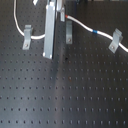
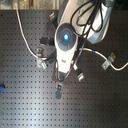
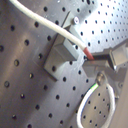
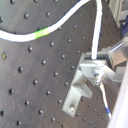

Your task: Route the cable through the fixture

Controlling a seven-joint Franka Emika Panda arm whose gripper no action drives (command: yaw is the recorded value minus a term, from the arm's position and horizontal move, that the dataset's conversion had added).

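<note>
White cable (image 3: pixel 45 22) sits pinched at its red mark in my gripper (image 3: pixel 92 56), just beside the fixture (image 3: pixel 59 56); threading is under way, and next I must seat it in the slot.

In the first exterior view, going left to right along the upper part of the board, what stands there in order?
Left slanted clip → tall grey bar → grey clip → blue band on the cable → right slanted clip.
</note>
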